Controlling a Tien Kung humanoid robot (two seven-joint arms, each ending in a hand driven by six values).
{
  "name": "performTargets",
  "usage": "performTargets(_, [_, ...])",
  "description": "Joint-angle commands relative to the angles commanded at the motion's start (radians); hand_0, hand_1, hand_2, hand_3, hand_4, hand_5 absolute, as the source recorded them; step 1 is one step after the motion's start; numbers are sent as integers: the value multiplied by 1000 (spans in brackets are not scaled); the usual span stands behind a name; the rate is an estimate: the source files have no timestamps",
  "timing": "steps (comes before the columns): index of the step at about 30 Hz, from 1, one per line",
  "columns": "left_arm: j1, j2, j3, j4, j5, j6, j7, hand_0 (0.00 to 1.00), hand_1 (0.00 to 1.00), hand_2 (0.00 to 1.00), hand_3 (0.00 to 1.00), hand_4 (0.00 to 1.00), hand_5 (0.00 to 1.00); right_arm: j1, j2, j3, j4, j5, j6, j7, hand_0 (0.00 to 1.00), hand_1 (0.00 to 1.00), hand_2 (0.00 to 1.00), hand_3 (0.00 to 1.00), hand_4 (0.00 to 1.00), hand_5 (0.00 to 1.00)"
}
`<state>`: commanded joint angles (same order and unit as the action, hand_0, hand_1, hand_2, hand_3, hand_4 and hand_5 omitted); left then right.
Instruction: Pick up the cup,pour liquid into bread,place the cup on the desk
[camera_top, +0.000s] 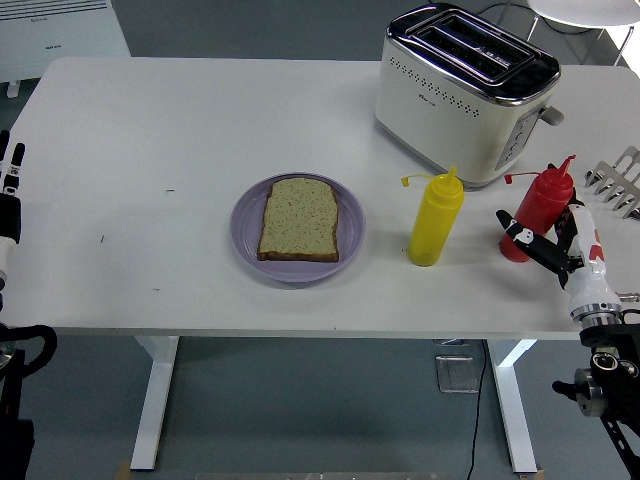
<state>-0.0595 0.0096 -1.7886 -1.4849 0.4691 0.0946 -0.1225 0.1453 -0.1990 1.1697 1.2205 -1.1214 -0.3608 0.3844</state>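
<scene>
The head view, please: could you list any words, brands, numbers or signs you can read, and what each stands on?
None can be read.
Toaster: a small dark mark on the upper part of its side, too small to read.
White appliance at the top left: faint print, blurred.
Yellow bottle and red bottle: no labels show.

Perhaps lab: bare white table (150, 130)

We have a single head view, set high on the robot's side and looking forward and down over the white worktop (200, 120). Its near edge runs across at 6 o'clock, floor below. The toaster (465, 95) sits far off toward 1 o'clock. Most of the worktop fits, seen from moderate distance.
</scene>
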Motion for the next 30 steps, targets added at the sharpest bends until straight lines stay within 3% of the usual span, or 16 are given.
performTargets(8, [2,-1,2,0,0,0,0,808,741,733,726,486,998,27,12,-36,-25,45,-29,10,976,885,963,998,914,183])
performTargets(9, [2,-1,2,0,0,0,0,808,741,734,725,487,998,29,13,-39,-27,50,-33,11,879,798,895,984,899,161])
performTargets(14, [2,-1,5,1,0,0,0,808,741,734,725,487,998,46,18,-61,-47,102,-63,20,879,798,895,984,899,161])
performTargets(15, [3,-1,5,1,0,0,0,808,741,733,725,487,998,49,19,-65,-51,114,-71,25,726,677,696,868,869,133])
performTargets(20, [6,-1,6,2,0,0,0,808,741,733,725,487,998,64,24,-81,-66,195,-82,51,726,677,696,868,869,133])
performTargets(21, [6,-1,6,2,1,0,0,808,741,733,725,487,998,69,26,-85,-69,216,-85,60,603,582,573,755,840,91])
performTargets(26, [9,-1,6,2,1,0,-1,808,741,733,725,487,998,88,33,-101,-80,280,-93,86,603,582,573,755,840,91])
performTargets(27, [9,-1,6,2,1,0,-1,808,741,733,725,487,998,90,34,-103,-81,285,-94,88,490,500,499,658,800,57])
performTargets(30, [9,-1,6,3,1,0,-1,808,741,733,725,487,998,101,36,-115,-92,313,-93,97,490,500,499,658,800,57])
